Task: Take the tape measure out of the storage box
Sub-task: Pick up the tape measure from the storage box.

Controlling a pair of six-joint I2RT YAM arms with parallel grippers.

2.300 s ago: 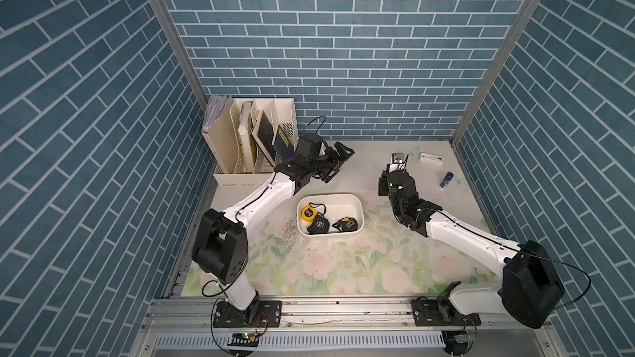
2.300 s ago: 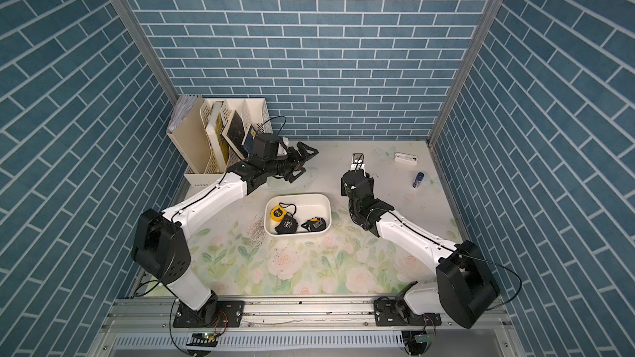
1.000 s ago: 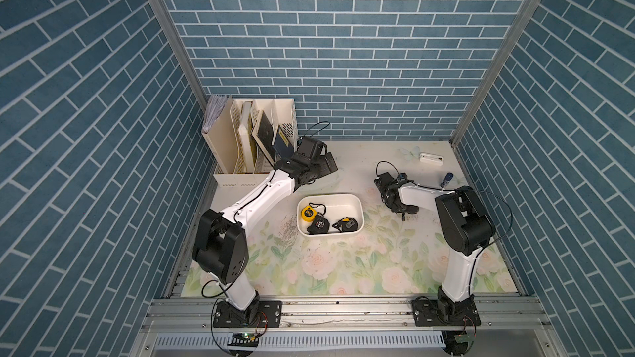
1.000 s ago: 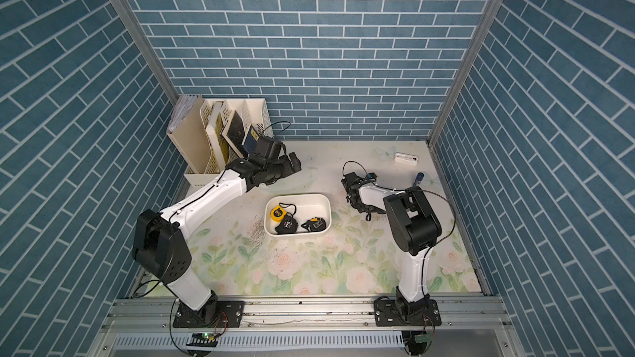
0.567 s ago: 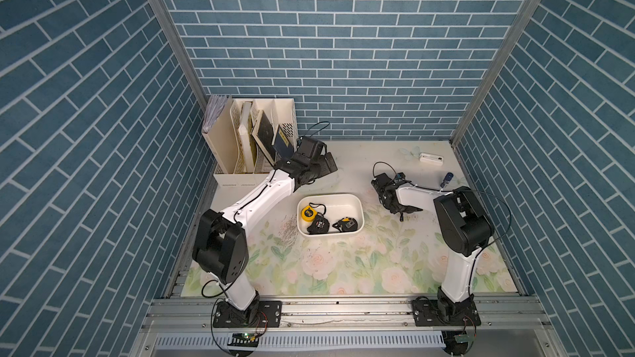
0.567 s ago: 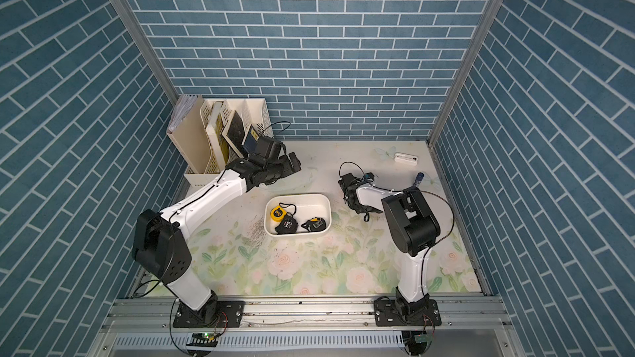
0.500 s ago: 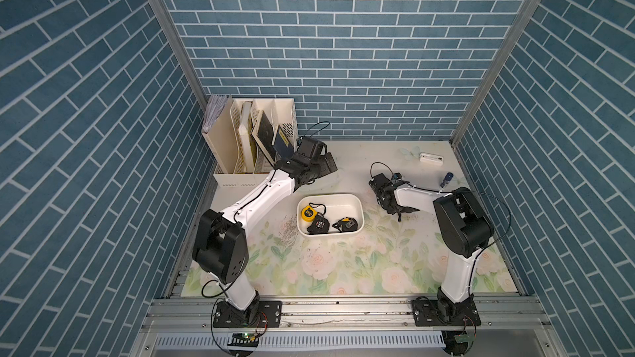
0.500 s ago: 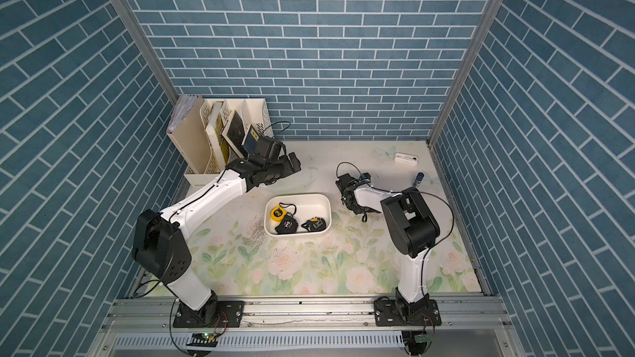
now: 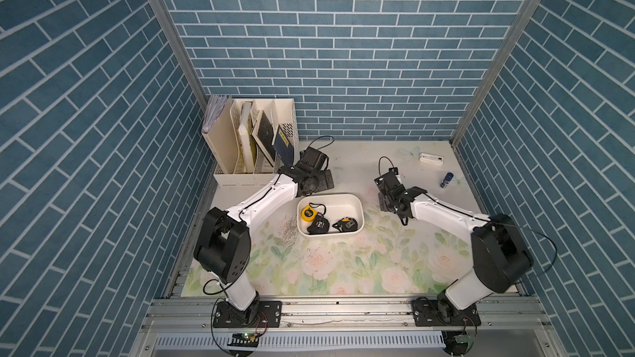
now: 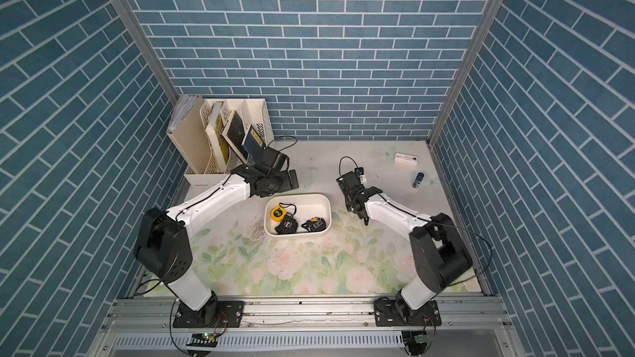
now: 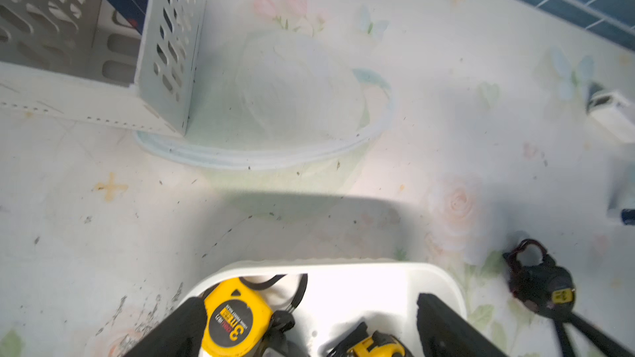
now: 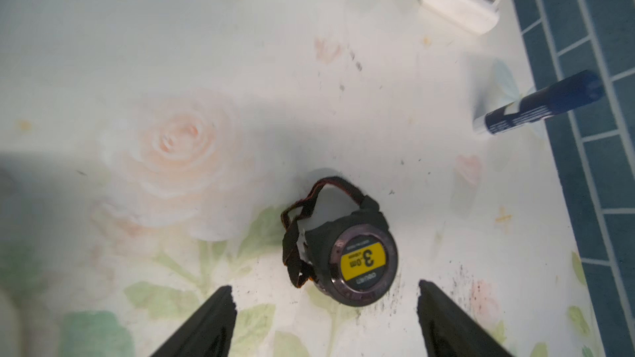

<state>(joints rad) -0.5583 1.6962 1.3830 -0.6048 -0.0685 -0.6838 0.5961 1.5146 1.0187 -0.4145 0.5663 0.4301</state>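
The white storage box sits mid-table in both top views and holds a yellow tape measure, a black one and a black-and-yellow one. My left gripper hangs open over the box's back left part, one finger beside the yellow tape measure. A round black tape measure with a yellow label lies on the mat right of the box. My right gripper stands open just short of it, holding nothing.
A cream slotted file organizer with books stands at the back left, close behind my left arm. A small white device and a blue marker lie at the back right near the wall.
The right gripper's jaws have spread and the black tape measure now lies free on the mat. The right arm's elbow has swung outward. The left gripper has stayed over the box.
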